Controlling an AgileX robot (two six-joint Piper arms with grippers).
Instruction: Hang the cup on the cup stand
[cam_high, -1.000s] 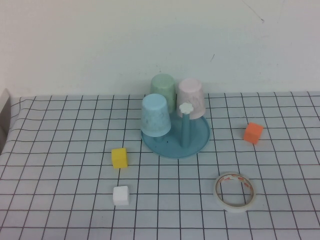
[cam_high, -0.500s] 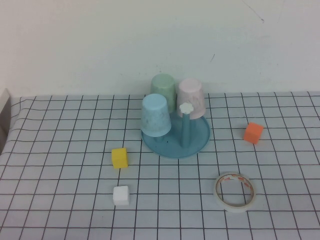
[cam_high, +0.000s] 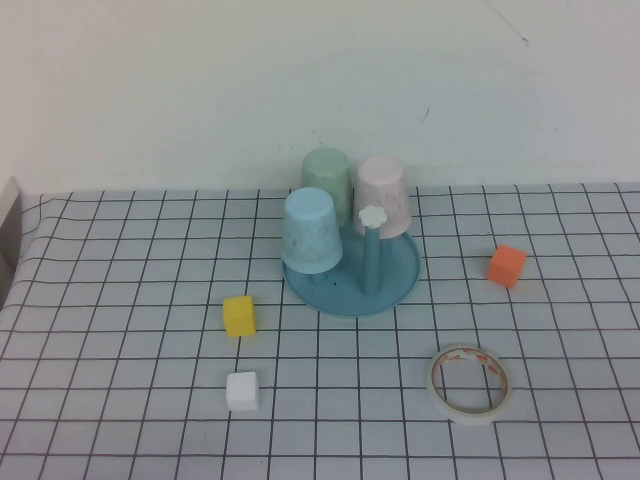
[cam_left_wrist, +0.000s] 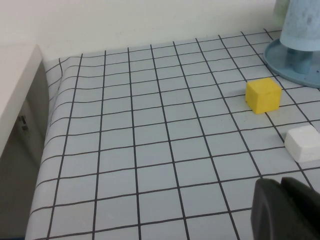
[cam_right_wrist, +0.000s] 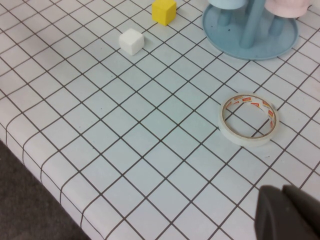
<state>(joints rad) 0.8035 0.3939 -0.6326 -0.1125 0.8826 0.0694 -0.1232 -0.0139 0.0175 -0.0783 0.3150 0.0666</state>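
Observation:
The light sky-blue cup (cam_high: 310, 230) sits upside down over a peg at the left front of the teal cup stand (cam_high: 345, 292). One peg with a white flower cap (cam_high: 372, 215) stands bare. The cup (cam_left_wrist: 302, 22) and stand (cam_left_wrist: 295, 65) also show in the left wrist view, and the stand (cam_right_wrist: 260, 47) in the right wrist view. Neither gripper shows in the high view. My left gripper (cam_left_wrist: 281, 187) is shut and empty, low over the table's left front. My right gripper (cam_right_wrist: 282, 192) is shut and empty near the table's front edge.
A pale green cup (cam_high: 327, 173) and a pale pink cup (cam_high: 383, 195) sit upside down on the stand's back pegs. A yellow cube (cam_high: 239, 314), a white cube (cam_high: 242, 390), an orange cube (cam_high: 506, 265) and a tape roll (cam_high: 469, 383) lie around the stand.

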